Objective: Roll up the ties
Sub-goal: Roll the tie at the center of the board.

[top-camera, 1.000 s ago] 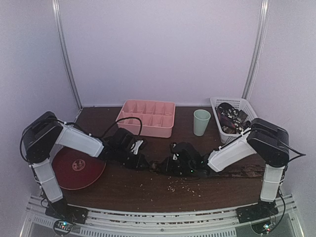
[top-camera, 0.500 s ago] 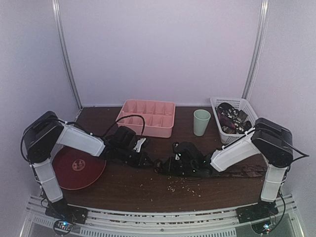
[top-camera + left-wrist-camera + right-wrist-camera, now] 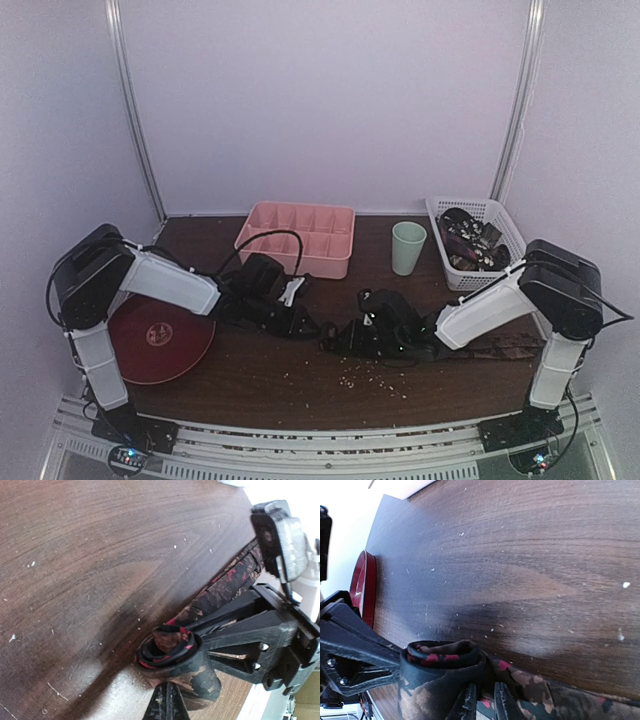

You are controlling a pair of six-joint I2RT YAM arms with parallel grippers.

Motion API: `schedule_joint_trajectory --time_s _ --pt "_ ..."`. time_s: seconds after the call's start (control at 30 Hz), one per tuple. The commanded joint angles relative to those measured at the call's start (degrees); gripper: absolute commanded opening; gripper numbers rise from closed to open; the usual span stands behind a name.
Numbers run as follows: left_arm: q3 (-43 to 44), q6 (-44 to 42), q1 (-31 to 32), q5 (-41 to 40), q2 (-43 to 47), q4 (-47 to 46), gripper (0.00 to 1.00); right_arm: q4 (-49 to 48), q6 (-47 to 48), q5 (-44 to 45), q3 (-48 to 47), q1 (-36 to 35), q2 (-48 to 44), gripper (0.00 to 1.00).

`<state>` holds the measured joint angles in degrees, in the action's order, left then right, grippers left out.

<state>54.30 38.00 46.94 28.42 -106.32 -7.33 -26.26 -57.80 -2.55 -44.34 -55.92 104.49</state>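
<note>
Top view: left gripper and right gripper meet mid-table. The tie shows only as a dark strip trailing right. The wrist views add the detail: the tie's end is a loose coil, dark with red flecks, resting on the wood. The left gripper is pinched shut at the coil's base. The right gripper is narrow, with fabric clamped between its fingers.

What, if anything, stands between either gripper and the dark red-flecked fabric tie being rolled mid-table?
Nothing visible does. The left gripper and the right gripper both sit right against the partly coiled dark red-flecked fabric tie on the brown wooden table, one on each side of the coil.
</note>
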Motion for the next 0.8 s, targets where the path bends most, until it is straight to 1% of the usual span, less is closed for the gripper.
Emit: schedule_joint_trajectory --time_s 0.0,0.17,0.33,0.5,0.57,0.67,0.77 --pt "1.93 -0.46 0.43 -1.0 -0.99 0.44 0.0 0.9 0.91 2.43 1.63 0.28 -2.61 0.16" --pt "3.55 -0.73 1.08 -1.36 -1.4 1.5 0.0 1.04 1.16 3.48 2.56 0.31 -3.71 0.18" --pt "5.49 -0.69 1.73 -1.43 -2.46 2.7 0.0 2.25 1.72 4.29 2.71 0.35 -4.26 0.13" --pt "6.67 -0.51 2.47 -1.62 -3.15 2.76 0.0 5.66 2.04 9.45 4.43 0.35 -7.55 0.12" --pt "7.38 -0.47 2.86 -1.62 -3.8 2.93 0.0 6.41 1.92 11.53 5.73 0.38 -9.41 0.14" --pt "8.48 -0.2 3.6 -1.77 -5.04 2.89 0.0 6.88 1.66 13.48 7.54 0.38 -12.37 0.2" --pt "9.75 0.13 4.2 -1.79 -6.32 2.93 0.0 6.69 1.48 13.58 8.94 0.53 -15.18 0.24"
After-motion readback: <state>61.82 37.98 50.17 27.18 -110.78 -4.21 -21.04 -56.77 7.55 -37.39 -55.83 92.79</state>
